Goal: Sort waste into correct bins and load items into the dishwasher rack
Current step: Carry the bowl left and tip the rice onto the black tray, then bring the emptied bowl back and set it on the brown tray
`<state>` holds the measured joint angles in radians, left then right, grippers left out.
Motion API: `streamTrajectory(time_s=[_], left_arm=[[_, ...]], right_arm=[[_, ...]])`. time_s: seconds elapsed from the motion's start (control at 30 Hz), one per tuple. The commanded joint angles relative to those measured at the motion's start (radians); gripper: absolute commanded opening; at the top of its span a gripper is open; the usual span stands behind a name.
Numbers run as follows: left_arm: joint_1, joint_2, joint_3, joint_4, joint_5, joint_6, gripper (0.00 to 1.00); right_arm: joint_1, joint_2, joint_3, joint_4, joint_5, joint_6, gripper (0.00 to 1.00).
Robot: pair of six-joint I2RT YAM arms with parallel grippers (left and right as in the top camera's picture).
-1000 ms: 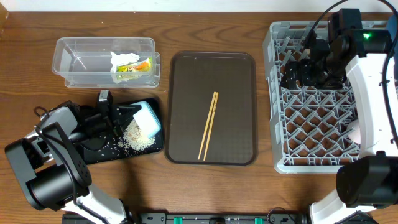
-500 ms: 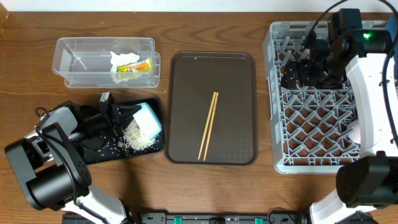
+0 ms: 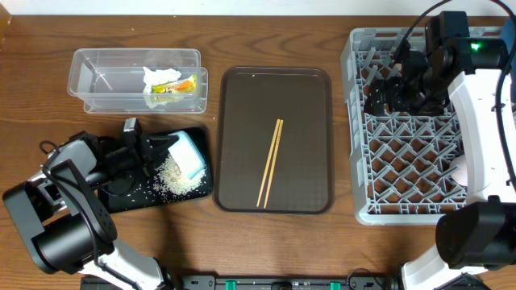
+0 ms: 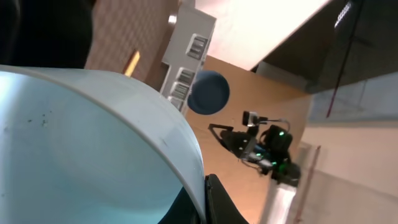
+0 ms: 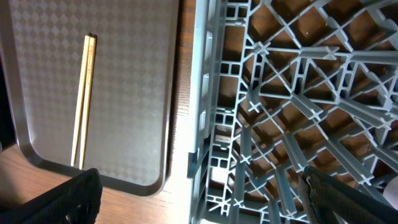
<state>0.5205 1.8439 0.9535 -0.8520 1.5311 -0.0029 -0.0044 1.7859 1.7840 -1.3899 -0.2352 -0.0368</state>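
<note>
Light-blue bowl [image 3: 190, 153] tipped at lower left, clamped by left gripper [image 3: 161, 147] over black tray [image 3: 129, 197] holding rice crumbs [image 3: 176, 179], tissue [image 3: 160, 76] and wrapper [image 3: 181, 87] in clear tub [image 3: 105, 80] upper left, chopsticks [image 3: 270, 161] on central brown tray [image 3: 306, 121], right gripper [image 5: 199, 179] spread apart above rack [image 3: 411, 161].

The wooden table [image 3: 274, 32] bears a clear tub [image 3: 109, 82], black tray [image 3: 129, 198], brown tray [image 3: 305, 121], grey rack [image 3: 352, 121].

left arm low, left gripper [image 3: 153, 151] clamped on the bowl [image 3: 192, 153] rim; right arm extended, right gripper [image 3: 377, 98] spread wide
</note>
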Motion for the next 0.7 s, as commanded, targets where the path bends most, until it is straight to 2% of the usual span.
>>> streamTrajectory(time_s=[0.0, 0.17, 0.23, 0.3, 0.37, 0.4, 0.43, 0.5, 0.67], left_arm=[[0.012, -0.014, -0.002, 0.008, -0.010, 0.028, 0.06], [0.020, -0.014, -0.002, 0.005, 0.006, 0.021, 0.06], [0.017, -0.018, -0.001, -0.002, 0.043, 0.092, 0.06], [0.018, -0.024, -0.001, 0.009, 0.003, 0.183, 0.06], [0.020, -0.022, -0.001, 0.040, -0.131, 0.081, 0.06], [0.020, -0.022, -0.001, 0.042, -0.148, 0.029, 0.06], [0.019, -0.023, -0.001, 0.031, -0.107, 0.033, 0.06], [0.006, -0.033, -0.001, -0.031, 0.043, 0.188, 0.06], [-0.017, -0.087, 0.004, -0.048, 0.031, 0.219, 0.06]], right_arm=[[0.008, 0.000, -0.005, -0.001, -0.001, -0.005, 0.99], [0.008, 0.000, -0.005, -0.001, -0.001, -0.005, 0.99], [0.008, 0.000, -0.005, -0.001, -0.001, -0.005, 0.99], [0.008, 0.000, -0.005, -0.002, -0.001, -0.005, 0.99], [0.008, 0.000, -0.005, -0.003, -0.001, -0.005, 0.99], [0.008, 0.000, -0.005, -0.003, -0.001, -0.005, 0.99], [0.008, 0.000, -0.005, -0.003, -0.001, -0.005, 0.99], [0.008, 0.000, -0.005, -0.002, -0.001, -0.005, 0.99], [0.008, 0.000, -0.005, -0.002, -0.001, -0.005, 0.99]])
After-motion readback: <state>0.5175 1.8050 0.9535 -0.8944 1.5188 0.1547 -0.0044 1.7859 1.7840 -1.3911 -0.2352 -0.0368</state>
